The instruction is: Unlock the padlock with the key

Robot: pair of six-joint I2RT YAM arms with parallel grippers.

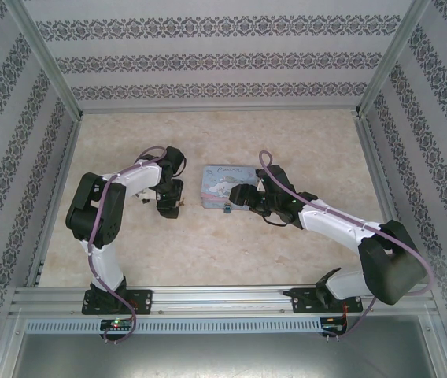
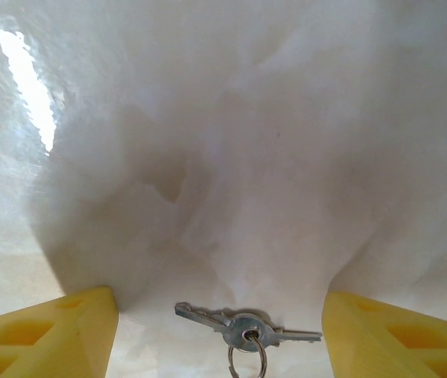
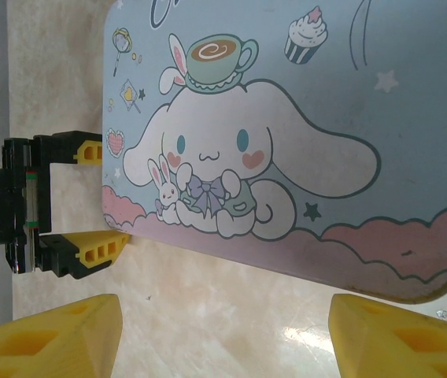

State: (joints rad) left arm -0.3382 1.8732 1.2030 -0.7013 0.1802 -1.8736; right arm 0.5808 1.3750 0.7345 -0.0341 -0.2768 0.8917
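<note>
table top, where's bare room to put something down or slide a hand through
Bare: the wide far strip of table between the tin and the back wall, and the near strip up to the front rail. Crowded: the middle, where the left hand, tin and right hand sit close together.

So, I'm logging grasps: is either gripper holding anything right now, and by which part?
Nothing is held. The left gripper is open, the keys lying loose on the table between its fingers; the right gripper is open near the tin.
</note>
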